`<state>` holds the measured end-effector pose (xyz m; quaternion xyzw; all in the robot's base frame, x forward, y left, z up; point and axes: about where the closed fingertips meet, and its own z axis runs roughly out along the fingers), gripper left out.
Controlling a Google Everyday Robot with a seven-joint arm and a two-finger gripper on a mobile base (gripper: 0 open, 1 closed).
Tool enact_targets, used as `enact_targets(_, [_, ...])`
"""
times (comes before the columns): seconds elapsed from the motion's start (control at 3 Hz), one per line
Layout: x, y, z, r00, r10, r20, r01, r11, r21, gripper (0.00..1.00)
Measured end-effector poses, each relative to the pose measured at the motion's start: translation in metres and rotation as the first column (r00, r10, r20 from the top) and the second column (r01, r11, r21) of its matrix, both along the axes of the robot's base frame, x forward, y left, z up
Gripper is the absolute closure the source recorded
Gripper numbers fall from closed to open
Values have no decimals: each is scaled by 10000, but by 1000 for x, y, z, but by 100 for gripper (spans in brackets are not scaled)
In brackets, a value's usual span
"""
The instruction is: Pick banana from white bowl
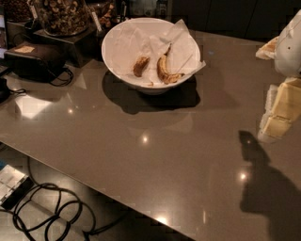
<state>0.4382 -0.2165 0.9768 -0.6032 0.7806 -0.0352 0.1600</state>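
The white bowl (117, 40) stands at the back of the brown countertop, lined with crumpled white paper. The banana (164, 69) lies inside it, right of centre: curved, dull yellow with brown patches and a dark stem pointing up. A short brown banana chunk (140, 66) lies to its left in the bowl. My gripper (277, 115) is at the right edge of the view, well to the right of the bowl and nearer than it, above the counter.
Jars of snacks (63, 14) on a dark stand and a black device (33, 59) with a cable sit left of the bowl. The counter's front edge runs diagonally at lower left, with cables (51, 212) on the floor below.
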Motion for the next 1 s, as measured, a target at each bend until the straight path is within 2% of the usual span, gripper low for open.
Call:
enact_targets(0.33, [3,3,3,9999,-110,50,110,9999,-42,0])
enact_targets(0.67, [20,11,0,9987,-436,-280,426,9984,-362,0])
enact_targets(1.0, [37,30,-6,9983,-84,-577,21,9940,-1091,0])
